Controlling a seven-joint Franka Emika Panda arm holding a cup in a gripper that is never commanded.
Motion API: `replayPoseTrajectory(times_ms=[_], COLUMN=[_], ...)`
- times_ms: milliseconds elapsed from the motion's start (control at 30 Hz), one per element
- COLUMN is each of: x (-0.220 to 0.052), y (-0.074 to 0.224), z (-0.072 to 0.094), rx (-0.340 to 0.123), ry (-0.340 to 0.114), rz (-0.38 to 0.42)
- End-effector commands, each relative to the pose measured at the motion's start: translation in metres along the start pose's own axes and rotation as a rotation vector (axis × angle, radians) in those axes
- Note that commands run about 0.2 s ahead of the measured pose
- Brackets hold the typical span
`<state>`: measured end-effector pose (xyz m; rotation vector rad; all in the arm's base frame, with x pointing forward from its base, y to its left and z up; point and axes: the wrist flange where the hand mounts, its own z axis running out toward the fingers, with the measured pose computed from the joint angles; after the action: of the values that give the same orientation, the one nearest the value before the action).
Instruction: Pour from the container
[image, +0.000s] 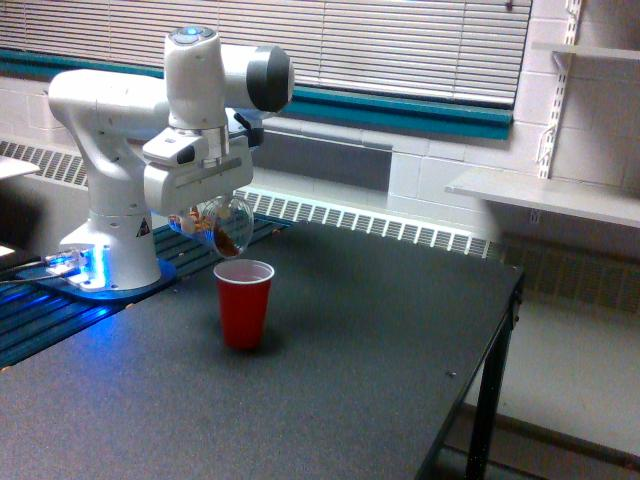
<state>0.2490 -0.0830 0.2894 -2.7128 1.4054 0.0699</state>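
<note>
My gripper (205, 212) is shut on the container (220, 227), a small clear cup tipped over on its side with its mouth facing the exterior view's right and down. Brown bits lie heaped at its lower lip. The container hangs just above and slightly to the left of the red cup (244, 302), which stands upright on the dark table (330, 380) with its white inside showing. Nothing can be seen falling between the two.
The arm's white base (110, 240) stands on a blue-lit plate at the table's left end. The table's right edge (500, 330) drops off beside a black leg. A radiator grille (380, 228) runs behind, and a white shelf (545, 195) juts out at right.
</note>
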Motion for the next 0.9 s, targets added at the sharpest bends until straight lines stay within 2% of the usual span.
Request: replayPoseTrajectory(times_ms=[33, 433, 900], x=[-0.0017, -0.0047, -0.0022], y=[0.0106, 0.0048, 0.0066], z=[0.0024, 0.0108, 0.0024], rx=[-0.017, -0.035, -0.031], ry=[0.027, 0.019, 0.047], rz=[-0.008, -0.043, -0.054])
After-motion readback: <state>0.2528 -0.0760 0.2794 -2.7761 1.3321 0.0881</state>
